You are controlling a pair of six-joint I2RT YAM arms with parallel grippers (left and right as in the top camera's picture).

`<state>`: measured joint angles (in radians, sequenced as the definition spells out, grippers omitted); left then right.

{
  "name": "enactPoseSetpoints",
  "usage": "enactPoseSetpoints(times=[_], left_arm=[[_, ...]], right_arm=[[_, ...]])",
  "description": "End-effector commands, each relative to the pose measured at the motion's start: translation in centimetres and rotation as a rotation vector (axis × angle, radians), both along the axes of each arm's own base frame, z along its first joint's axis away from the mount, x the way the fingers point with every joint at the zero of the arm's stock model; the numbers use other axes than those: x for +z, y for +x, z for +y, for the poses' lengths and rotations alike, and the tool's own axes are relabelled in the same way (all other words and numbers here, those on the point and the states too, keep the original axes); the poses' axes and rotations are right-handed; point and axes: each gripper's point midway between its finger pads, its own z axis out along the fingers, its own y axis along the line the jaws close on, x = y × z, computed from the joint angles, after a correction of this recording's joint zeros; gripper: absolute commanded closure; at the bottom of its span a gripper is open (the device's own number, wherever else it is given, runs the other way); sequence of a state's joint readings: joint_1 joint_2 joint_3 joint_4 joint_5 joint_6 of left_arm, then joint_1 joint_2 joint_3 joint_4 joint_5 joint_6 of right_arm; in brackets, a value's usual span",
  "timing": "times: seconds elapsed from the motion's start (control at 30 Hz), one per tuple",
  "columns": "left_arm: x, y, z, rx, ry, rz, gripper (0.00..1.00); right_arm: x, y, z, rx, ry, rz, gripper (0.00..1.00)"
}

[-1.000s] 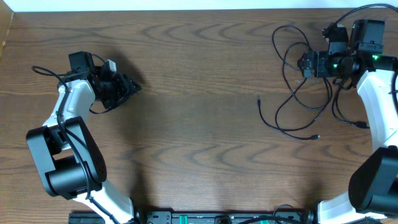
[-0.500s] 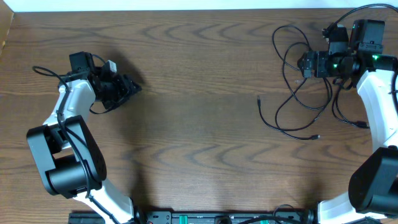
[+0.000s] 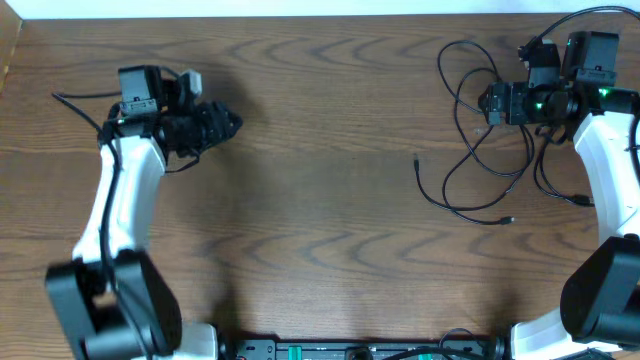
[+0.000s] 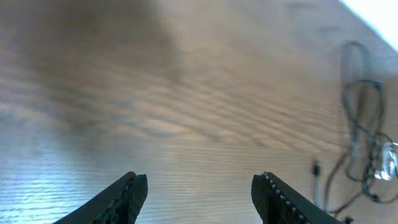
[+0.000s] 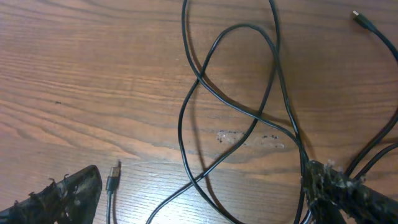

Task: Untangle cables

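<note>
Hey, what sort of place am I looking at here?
Likely a robotics lab bench: a left arm and right arm mounted at a wood-grain table, with thin black cables tangled beside the right arm.

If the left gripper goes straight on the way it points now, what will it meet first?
Bare table lies ahead of the left gripper; far across it, probably the black cables, though height is unclear.

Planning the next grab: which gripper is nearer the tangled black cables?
Right. The right gripper is right at the black cables, open over them; the left gripper is far across the table.
</note>
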<state>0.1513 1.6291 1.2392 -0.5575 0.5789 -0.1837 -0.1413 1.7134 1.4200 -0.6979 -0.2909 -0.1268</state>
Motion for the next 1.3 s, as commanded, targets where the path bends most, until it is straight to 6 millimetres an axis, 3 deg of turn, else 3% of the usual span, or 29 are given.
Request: enactPoseSetpoints(times=[0.0, 0.2, 0.37, 0.47, 0.6, 0.77, 0.9, 1.03, 1.27], left_arm=[[3.1, -0.4, -1.5, -0.035, -0.002, -0.078, 0.4], [5.8, -1.5, -2.7, -0.065, 0.007, -0.139, 0.4], [6.3, -2.3, -2.3, -0.056, 0.051, -0.153, 0.4], [4.2, -3.4, -2.6, -0.076, 0.082, -0.113, 0.4], [-0.9, -4.8, -2.1, -0.056, 0.16, -0.043, 0.4], [-4.8, -4.7, -2.4, -0.063, 0.175, -0.152, 0.4], [-5.9, -4.8, -2.4, -0.059, 0.188, -0.27, 0.4], [-5.7, -5.1, -2.4, -0.08, 0.232, -0.435, 0.4], [-6.8, -7.7, -2.0, -0.047, 0.261, -0.549, 0.4]], right_arm=[[-0.3, -0.1, -0.1, -0.01, 0.006, 0.011, 0.01], [-0.3, -0.1, -0.1, -0.01, 0.006, 0.011, 0.01], [-0.3, -0.1, -0.1, -0.01, 0.006, 0.011, 0.01], [-0.3, -0.1, -0.1, -0.01, 0.006, 0.011, 0.01], [-0.3, -0.1, -0.1, -0.01, 0.006, 0.011, 0.01], [-0.3, -0.1, -0.1, -0.01, 0.006, 0.011, 0.01], [-0.3, -0.1, -0.1, -0.01, 0.006, 0.011, 0.01], [-0.3, -0.1, -0.1, -0.01, 0.006, 0.011, 0.01], [-0.3, -0.1, -0.1, -0.01, 0.006, 0.011, 0.01]])
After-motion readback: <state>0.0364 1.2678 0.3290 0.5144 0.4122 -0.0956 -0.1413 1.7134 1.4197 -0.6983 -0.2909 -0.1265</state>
